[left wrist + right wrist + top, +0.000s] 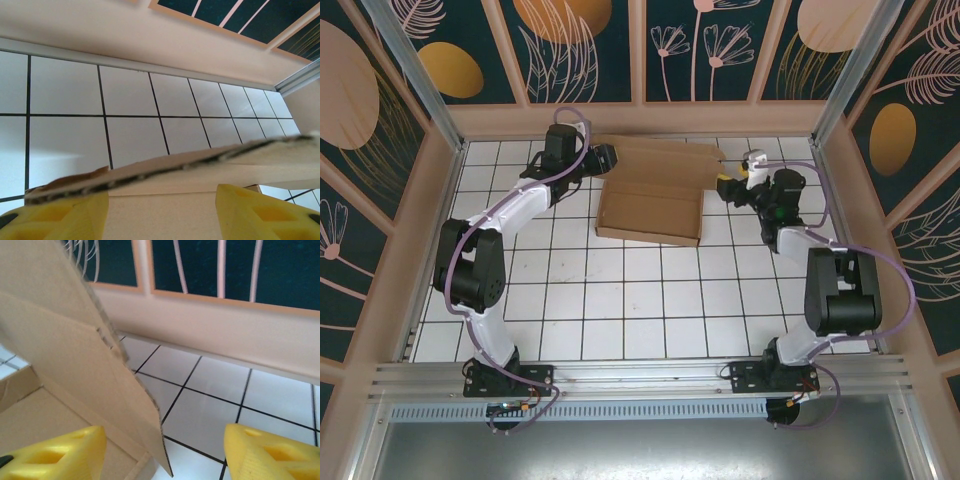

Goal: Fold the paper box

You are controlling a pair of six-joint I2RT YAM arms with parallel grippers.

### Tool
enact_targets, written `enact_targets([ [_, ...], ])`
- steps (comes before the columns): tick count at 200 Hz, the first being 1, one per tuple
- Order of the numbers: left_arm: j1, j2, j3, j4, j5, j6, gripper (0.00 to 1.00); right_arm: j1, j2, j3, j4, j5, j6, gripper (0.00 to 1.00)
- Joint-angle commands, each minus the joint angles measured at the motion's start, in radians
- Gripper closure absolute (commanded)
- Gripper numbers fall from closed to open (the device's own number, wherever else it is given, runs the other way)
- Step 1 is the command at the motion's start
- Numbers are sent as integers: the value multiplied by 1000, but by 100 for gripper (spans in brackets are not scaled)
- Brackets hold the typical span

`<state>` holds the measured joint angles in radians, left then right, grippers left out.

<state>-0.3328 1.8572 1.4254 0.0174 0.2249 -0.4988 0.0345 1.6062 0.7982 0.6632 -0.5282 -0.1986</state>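
Note:
The paper box is brown corrugated cardboard on the white tiles near the back wall. Its front tray part has low walls and a wide lid flap stretches behind it. My left gripper is at the box's back left corner. In the left wrist view the raised flap runs across between the yellow fingers, which stand wide apart, so the left gripper is open. My right gripper is at the box's right end. It is open too, with a tilted flap reaching in between its fingers.
A beige back wall stands just behind the box, with side walls left and right. Metal posts rise at the back corners. White tiles stretch from the box to the rail where both arm bases sit.

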Motion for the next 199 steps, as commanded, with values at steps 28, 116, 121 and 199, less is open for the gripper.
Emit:
enact_targets([
  [28, 1, -12, 6, 35, 33, -22, 41, 3, 106, 75, -14, -148, -131, 39],
  [116, 3, -10, 10, 41, 48, -22, 43, 52, 188, 154, 14, -102, -156, 79],
  [121, 3, -13, 9, 41, 48, -23, 43, 52, 185, 152, 16, -107, -158, 84],
  [199, 109, -239, -106, 117, -144, -72, 38, 77, 112, 79, 30, -108, -207, 100],
])
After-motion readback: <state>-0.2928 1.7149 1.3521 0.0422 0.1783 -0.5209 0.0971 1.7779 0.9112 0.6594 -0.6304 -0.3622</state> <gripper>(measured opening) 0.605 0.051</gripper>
